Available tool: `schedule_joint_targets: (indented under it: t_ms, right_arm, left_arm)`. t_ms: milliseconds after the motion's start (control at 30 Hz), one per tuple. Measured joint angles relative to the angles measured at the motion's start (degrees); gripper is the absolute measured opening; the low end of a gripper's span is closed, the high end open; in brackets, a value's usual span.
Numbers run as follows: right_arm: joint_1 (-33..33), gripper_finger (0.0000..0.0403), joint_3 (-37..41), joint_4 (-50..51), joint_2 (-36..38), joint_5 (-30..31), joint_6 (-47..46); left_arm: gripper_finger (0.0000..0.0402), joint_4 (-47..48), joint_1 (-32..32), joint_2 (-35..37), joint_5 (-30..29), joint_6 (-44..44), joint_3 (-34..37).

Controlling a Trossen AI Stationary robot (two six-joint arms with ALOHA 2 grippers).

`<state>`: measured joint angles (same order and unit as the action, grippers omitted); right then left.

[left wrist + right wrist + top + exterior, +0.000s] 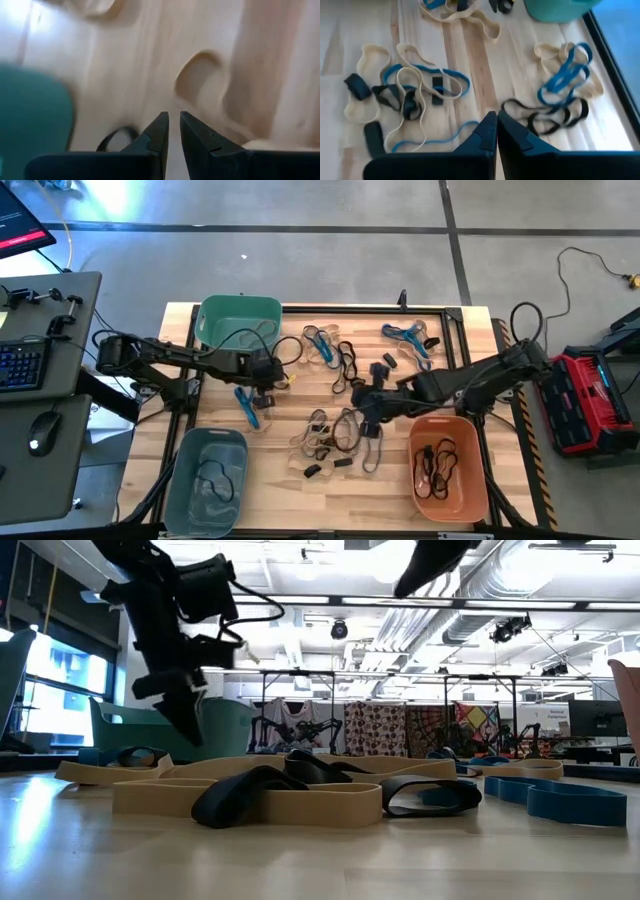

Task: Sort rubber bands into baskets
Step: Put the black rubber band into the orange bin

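two arms over a wooden table (pixel 470 515) strewn with rubber bands (pixel 335 435), three baskets around the edges.

from the left: the left gripper (pixel 268 372) hangs just in front of the teal basket (pixel 239 323), its fingers (pixel 159 131) drawn narrow with a thin slit between them and nothing visibly in them, a blue band (pixel 246 406) lying on the wood beside it; the grey-blue basket (pixel 205 480) sits at the near left corner with a dark band inside; loose tan, blue and black bands spread across the middle and far side of the table; the right gripper (pixel 362 405) is high over the central pile, fingers (pixel 490 131) pressed together, and whether a band is caught i cannot tell; the orange basket (pixel 449 468) at the near right holds black bands.
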<state>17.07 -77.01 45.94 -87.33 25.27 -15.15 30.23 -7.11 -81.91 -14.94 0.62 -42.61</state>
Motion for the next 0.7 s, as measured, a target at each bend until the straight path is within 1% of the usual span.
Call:
schedule_joint_targets:
  t_ms: [100, 200, 367, 467, 600, 700]
  right_arm:
    - [-1.6, 0.0001, 0.0, -2.1, -1.6, -3.0, 2.4]
    - [-2.6, 0.0001, 0.0, -3.0, -3.2, -5.6, 3.4]
    - [-2.9, 0.0000, 0.0, -3.6, -5.4, -7.4, 3.6]
    - [-2.9, 0.0000, 0.0, -3.8, -5.8, -7.7, 3.6]
    - [-2.9, 0.0000, 0.0, -4.4, -5.8, -7.7, 3.2]
    - [-2.8, 0.0000, 0.0, -4.8, -5.8, -7.7, 3.2]
  left_arm:
    - [0.0057, 2.6, -0.2, 0.0, -4.4, 1.1, 0.0]
    - [0.0079, 2.8, -0.8, 0.0, -5.7, 1.7, 0.6]
    - [0.0117, 2.6, -2.4, -0.3, -5.7, 1.0, 2.6]
    - [0.0132, 1.8, -4.0, -0.3, -5.8, 0.2, 3.4]
    - [0.0138, 0.9, -5.6, -0.3, -4.2, -1.6, 3.7]
    - [0.0136, -0.7, -6.9, -0.8, -0.7, -4.6, 3.7]
